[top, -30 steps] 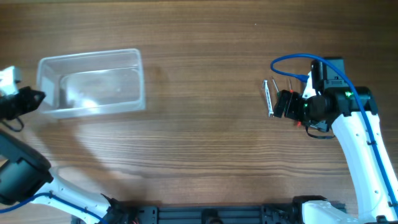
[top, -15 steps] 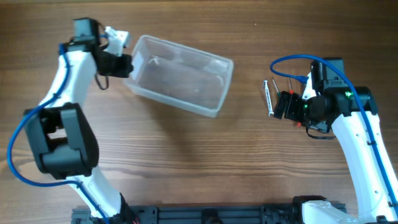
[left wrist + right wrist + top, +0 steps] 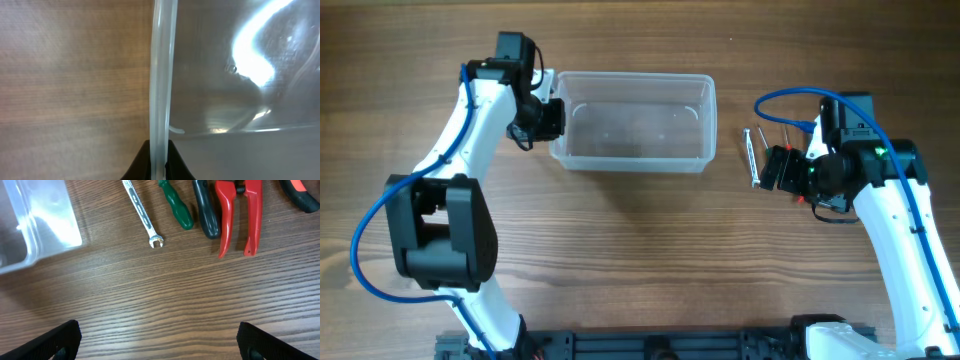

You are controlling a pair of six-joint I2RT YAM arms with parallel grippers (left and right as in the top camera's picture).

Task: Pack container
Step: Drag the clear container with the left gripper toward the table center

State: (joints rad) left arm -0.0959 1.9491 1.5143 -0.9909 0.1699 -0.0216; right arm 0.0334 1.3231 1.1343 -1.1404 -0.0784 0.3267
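The clear plastic container [image 3: 636, 122] stands on the table at centre back, empty. My left gripper [image 3: 552, 118] is shut on the rim of its left short wall; the left wrist view shows the rim [image 3: 161, 80] pinched between the two black fingers [image 3: 159, 162]. My right gripper [image 3: 778, 168] is open and empty, hovering over bare wood [image 3: 159, 340] just right of the container [image 3: 30, 225]. A silver wrench [image 3: 142, 214], a green-handled tool [image 3: 177, 205], a black-handled tool [image 3: 206, 210] and red-handled pliers [image 3: 240, 215] lie side by side ahead of it.
The silver wrench [image 3: 750, 157] and another thin tool [image 3: 763, 137] lie between the container and the right arm. A blue cable [image 3: 790, 98] loops above the right wrist. An orange-and-black tool handle [image 3: 300, 195] lies at the far right.
My left gripper has dragged the container from the far left to the centre of the table and turned it square. The right arm has not moved.
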